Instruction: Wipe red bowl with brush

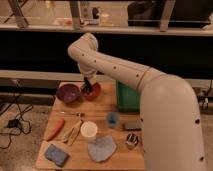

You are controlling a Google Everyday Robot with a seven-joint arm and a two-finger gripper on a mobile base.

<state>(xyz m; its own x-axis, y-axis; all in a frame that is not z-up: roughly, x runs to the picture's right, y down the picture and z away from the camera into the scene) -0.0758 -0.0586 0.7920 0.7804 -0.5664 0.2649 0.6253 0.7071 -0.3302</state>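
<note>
The red bowl (95, 93) sits at the back of the wooden table (100, 107), just right of the purple bowl (68, 93). My gripper (88, 86) reaches down from the white arm over the red bowl's left half. It is shut on the brush (88, 89), a small black piece whose end dips inside the bowl. The fingers and brush blend into one dark shape.
A green box (127, 97) stands right of the red bowl. Nearer the front lie an orange stick (54, 129), tan utensils (72, 132), a white cup (89, 130), a small blue cup (113, 119), a blue sponge (56, 154) and a grey cloth (101, 148). My arm's bulk covers the right side.
</note>
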